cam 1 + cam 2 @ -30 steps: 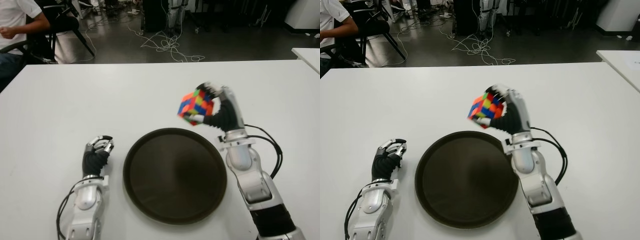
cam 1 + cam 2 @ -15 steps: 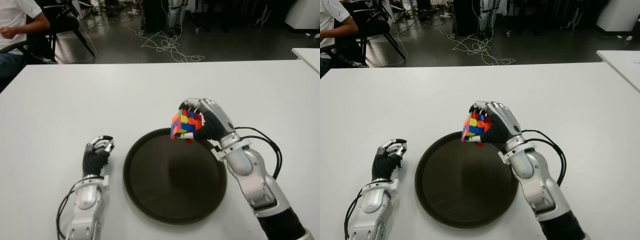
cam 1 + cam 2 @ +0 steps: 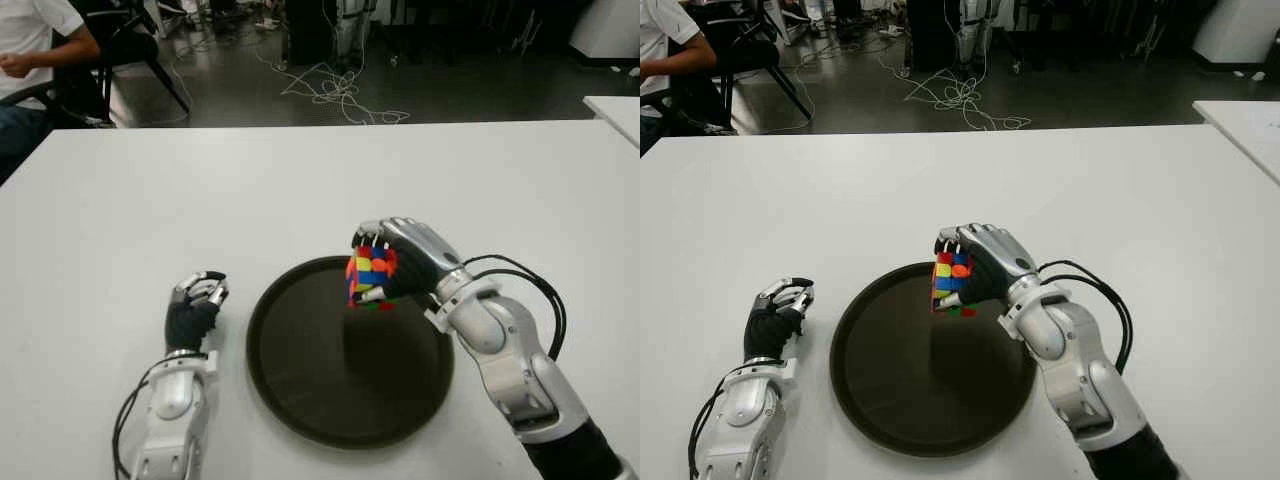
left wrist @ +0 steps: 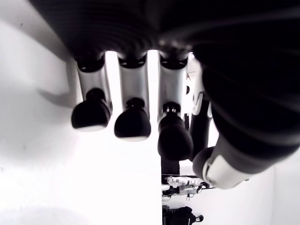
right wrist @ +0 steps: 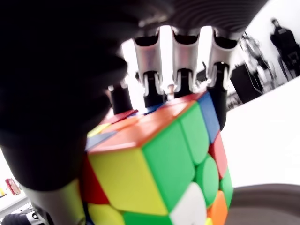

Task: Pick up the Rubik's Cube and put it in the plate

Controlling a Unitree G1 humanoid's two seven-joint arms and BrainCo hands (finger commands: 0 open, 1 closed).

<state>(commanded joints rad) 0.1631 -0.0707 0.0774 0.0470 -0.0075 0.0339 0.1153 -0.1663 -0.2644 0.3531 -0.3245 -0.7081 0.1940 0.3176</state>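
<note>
My right hand (image 3: 385, 268) grips the multicoloured Rubik's Cube (image 3: 368, 277), fingers wrapped over its top. The cube hangs just above the far right part of the dark round plate (image 3: 330, 400), with a shadow on the plate beneath it. The right wrist view shows the cube (image 5: 159, 159) close up between the fingertips (image 5: 183, 79) and the thumb, with the plate's rim (image 5: 267, 201) below. My left hand (image 3: 195, 300) shows left of the plate with its fingers curled, holding nothing.
The white table (image 3: 200, 190) spreads wide behind and beside the plate. A seated person (image 3: 30, 40) is at the far left beyond the table. Cables (image 3: 335, 95) lie on the floor behind. Another white table corner (image 3: 615, 110) shows at the far right.
My right hand has carried the cube from above the table behind the plate, left and down, to just over the plate's far right part. The left hand has not moved.
</note>
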